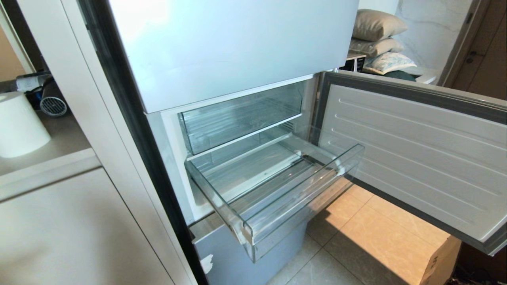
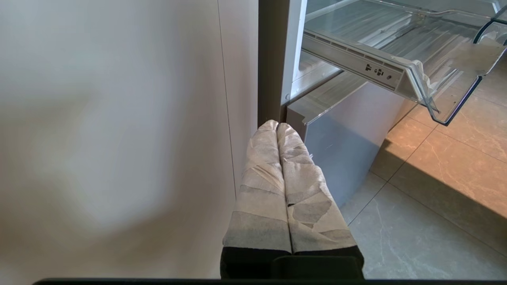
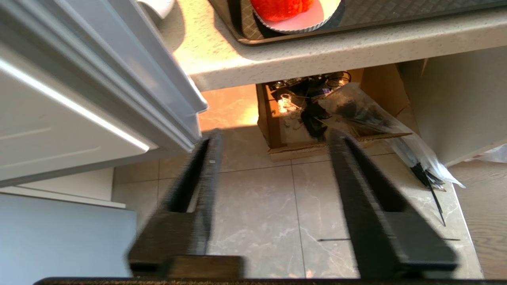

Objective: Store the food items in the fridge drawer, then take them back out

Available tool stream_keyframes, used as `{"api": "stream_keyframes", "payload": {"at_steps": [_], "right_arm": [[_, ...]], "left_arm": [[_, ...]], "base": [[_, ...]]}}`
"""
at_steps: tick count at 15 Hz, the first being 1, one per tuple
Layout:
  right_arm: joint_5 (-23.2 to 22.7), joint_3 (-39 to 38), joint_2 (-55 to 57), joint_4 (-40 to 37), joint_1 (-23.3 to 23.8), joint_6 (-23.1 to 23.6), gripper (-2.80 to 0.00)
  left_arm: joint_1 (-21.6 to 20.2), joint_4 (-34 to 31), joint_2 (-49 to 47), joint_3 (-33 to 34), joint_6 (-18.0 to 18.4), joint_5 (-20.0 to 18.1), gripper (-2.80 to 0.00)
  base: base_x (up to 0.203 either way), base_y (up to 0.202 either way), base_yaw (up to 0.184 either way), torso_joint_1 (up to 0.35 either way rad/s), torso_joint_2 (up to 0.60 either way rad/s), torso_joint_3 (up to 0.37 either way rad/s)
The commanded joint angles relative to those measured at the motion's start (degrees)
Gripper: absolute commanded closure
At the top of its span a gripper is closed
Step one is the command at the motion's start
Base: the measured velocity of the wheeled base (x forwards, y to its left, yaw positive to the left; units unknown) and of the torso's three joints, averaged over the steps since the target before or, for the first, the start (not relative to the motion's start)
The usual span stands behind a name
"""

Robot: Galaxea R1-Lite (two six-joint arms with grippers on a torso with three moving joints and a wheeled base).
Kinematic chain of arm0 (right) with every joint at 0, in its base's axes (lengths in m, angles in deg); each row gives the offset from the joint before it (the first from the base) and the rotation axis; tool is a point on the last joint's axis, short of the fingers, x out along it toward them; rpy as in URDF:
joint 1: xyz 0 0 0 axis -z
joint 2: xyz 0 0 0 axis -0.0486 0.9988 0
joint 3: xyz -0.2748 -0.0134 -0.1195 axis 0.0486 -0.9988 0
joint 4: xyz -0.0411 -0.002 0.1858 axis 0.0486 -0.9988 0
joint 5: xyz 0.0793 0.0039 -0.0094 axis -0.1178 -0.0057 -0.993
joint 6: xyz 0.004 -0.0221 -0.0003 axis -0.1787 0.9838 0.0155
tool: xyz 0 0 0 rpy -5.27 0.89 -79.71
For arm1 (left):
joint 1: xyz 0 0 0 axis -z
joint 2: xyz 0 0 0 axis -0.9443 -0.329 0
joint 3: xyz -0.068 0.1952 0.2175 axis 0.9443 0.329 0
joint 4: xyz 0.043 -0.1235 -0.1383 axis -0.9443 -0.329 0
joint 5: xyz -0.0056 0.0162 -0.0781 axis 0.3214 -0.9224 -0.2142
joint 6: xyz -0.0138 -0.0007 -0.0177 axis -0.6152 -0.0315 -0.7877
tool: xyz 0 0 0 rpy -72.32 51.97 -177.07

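Fridge door (image 1: 416, 158) open; fridge drawer (image 1: 277, 190) pulled out w/ nothing in it. Counter (image 3: 317, 51) carries dark tray w/ orange-red fruit (image 3: 282, 6) in a white dish. Right claw (image 3: 273, 138) fingers apart, empty, over floor. Left claw (image 2: 277, 126) pressed together, parked low by fridge.

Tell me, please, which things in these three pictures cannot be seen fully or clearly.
- Orange-red fuzzy fruit in its white dish, right wrist view: the picture's edge cuts it off.
- Glossy red apple: in no view.
- Clear plastic pull-out fridge drawer: empty in the head view; the left wrist view shows only one corner of it.
- Open right pincer: absent from the head view; motion blurs its fingers.
- Cardboard box, right wrist view: contents too dark and tangled to identify.
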Motion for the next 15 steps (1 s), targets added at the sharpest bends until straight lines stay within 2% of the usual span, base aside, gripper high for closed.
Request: {"api": "stream_keyframes", "payload": {"at_steps": [1,7,10,15], "right_arm": [[-0.03,1.59,4.63,0.45,0.8,0.67,-2.8],[-0.21,13.95,18.56,4.01,1.12,1.9,-2.8],[-1.72,18.25,24.4,8.88,1.1,3.27,-2.8],[-4.71,24.31,30.36,9.74,0.92,4.49,-2.8]], "left_arm": [[0.0,0.0,0.02,0.0,-0.01,0.02,0.0],[0.0,0.0,0.02,0.0,-0.01,0.02,0.0],[0.0,0.0,0.02,0.0,-0.01,0.11,0.0],[0.0,0.0,0.02,0.0,-0.01,0.02,0.0]], "base": [[0.0,0.0,0.0,0.0,0.0,0.0],[0.0,0.0,0.0,0.0,0.0,0.0],[0.0,0.0,0.0,0.0,0.0,0.0],[0.0,0.0,0.0,0.0,0.0,0.0]]}}
